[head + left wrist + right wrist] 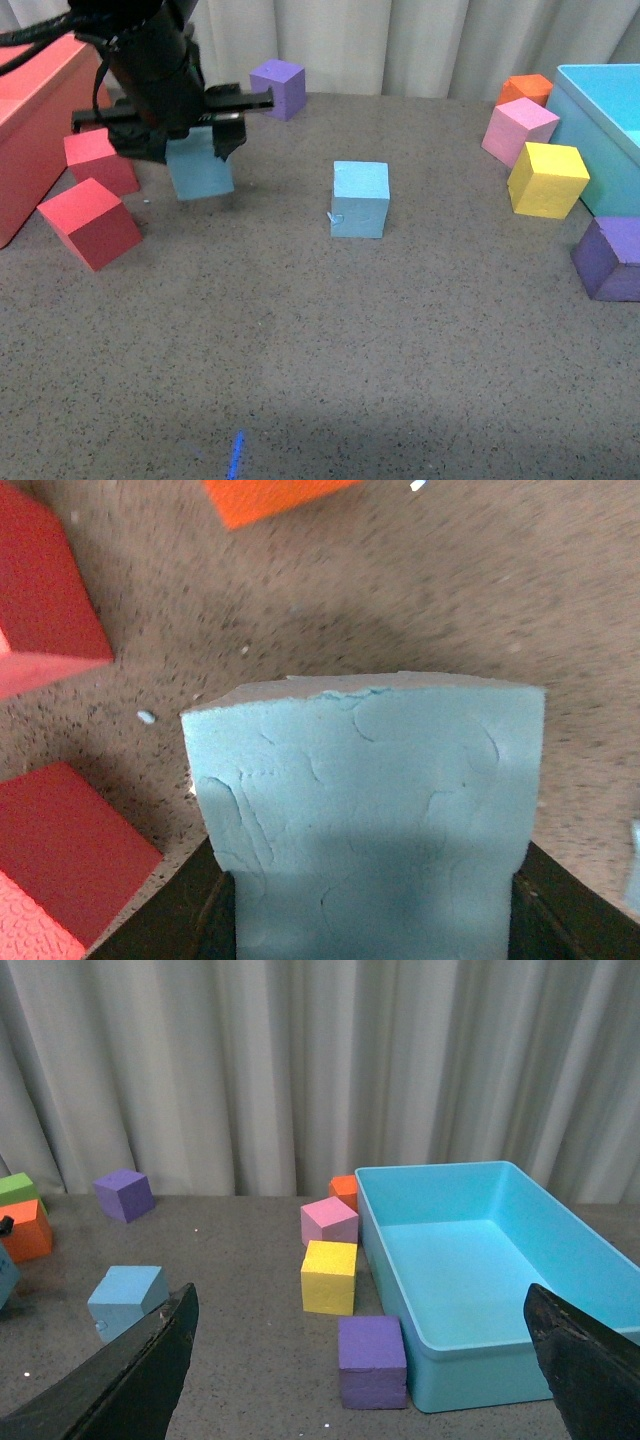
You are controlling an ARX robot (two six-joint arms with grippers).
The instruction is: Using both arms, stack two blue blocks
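My left gripper [178, 135] is shut on a blue block [200, 170] and holds it just above the table at the left. In the left wrist view that block [365, 800] fills the gap between the black fingers [205, 910]. The second blue block [360, 198], with a small nick at its lower left edge, stands alone mid-table, to the right of the held one. It also shows in the right wrist view [125, 1300]. My right gripper [360, 1390] is open and empty, well to the right of that block; it is out of the front view.
Two red cubes [90, 222] and a red bin [30, 120] lie left of the held block. A purple cube [278, 88] sits behind. At the right are a turquoise bin [610, 120] and orange [525, 90], pink [518, 130], yellow [547, 178] and purple [610, 258] cubes.
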